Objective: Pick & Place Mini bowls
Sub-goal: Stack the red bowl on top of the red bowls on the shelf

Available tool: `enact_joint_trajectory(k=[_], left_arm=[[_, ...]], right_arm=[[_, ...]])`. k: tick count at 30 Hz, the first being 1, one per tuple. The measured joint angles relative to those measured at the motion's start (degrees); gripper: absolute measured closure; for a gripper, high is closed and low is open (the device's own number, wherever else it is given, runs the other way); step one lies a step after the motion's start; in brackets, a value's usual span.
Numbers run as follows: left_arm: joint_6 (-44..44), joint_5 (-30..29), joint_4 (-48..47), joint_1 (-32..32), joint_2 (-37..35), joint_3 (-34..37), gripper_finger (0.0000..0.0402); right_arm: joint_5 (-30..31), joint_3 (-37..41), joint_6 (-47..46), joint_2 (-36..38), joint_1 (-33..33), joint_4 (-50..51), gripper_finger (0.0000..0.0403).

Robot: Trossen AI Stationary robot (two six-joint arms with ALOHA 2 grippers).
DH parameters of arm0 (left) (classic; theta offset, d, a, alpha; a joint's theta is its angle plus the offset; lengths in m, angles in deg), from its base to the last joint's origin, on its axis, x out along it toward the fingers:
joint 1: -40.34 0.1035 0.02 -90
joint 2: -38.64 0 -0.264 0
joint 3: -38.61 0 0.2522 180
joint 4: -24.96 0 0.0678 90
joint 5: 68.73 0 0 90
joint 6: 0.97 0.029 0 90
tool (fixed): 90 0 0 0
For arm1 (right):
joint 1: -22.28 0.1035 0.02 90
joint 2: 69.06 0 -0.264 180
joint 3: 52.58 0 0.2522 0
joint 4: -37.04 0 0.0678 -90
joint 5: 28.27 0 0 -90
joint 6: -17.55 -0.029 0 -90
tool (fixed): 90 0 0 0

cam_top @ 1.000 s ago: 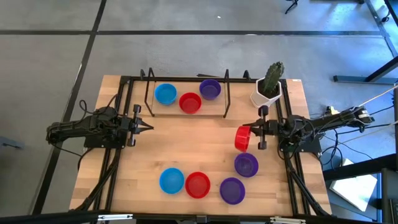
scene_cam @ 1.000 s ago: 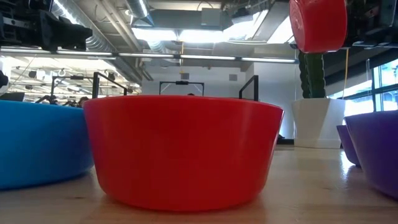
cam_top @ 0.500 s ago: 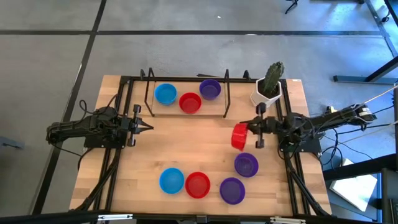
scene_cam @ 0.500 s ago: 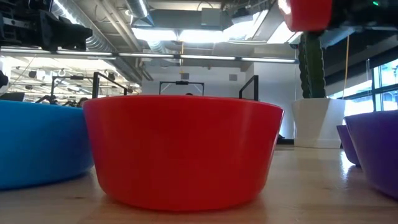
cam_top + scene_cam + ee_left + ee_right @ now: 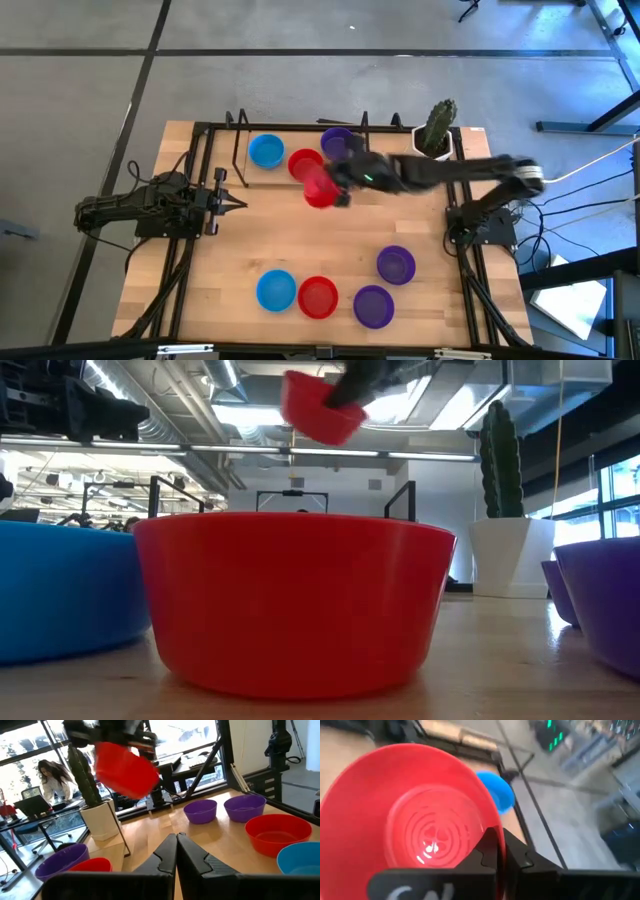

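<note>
A small round red plastic mini bowl (image 5: 320,190) hung pinched by its rim in the right gripper (image 5: 338,183), at the gripper's nine o'clock. The right arm reached across the table, bowl aloft and tilted. The left gripper (image 5: 236,204) waited, fingers pressed together.

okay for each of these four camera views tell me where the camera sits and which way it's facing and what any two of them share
High view: above the table, looking straight down; both arms show, the right end effector carrying a red bowl.
Low view: at tabletop height, looking level past a near red bowl; the carried bowl hangs above.
Left wrist view: on the left arm, looking across the table past its shut end effector.
Right wrist view: on the right arm, looking into the held bowl.
Shared: all four views show the carried red bowl.
</note>
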Motion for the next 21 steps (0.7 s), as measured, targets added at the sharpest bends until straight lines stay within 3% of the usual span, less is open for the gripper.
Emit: enact_joint_trajectory(k=[7, 11, 16, 21], left_arm=[[-0.2, -0.6, -0.2, 0.0, 0.0, 0.0, 0.0398], [-0.2, -0.9, -0.2, 0.0, 0.0, 0.0, 0.0398], [-0.1, -0.9, -0.2, 0.0, 0.0, 0.0, 0.0398], [0.0, -1.0, -0.2, 0.0, 0.0, 0.0, 0.0398]], right_arm=[[-11.6, -30.6, -0.9, -19.1, -11.3, 22.7, 0.0401], [-12.7, -43.8, -1.5, -28.7, -15.0, 32.6, 0.0401], [-15.9, -53.6, -1.5, -38.4, -18.5, 41.2, 0.0401], [-18.3, -56.1, -1.5, -42.2, -20.3, 42.6, 0.0400]])
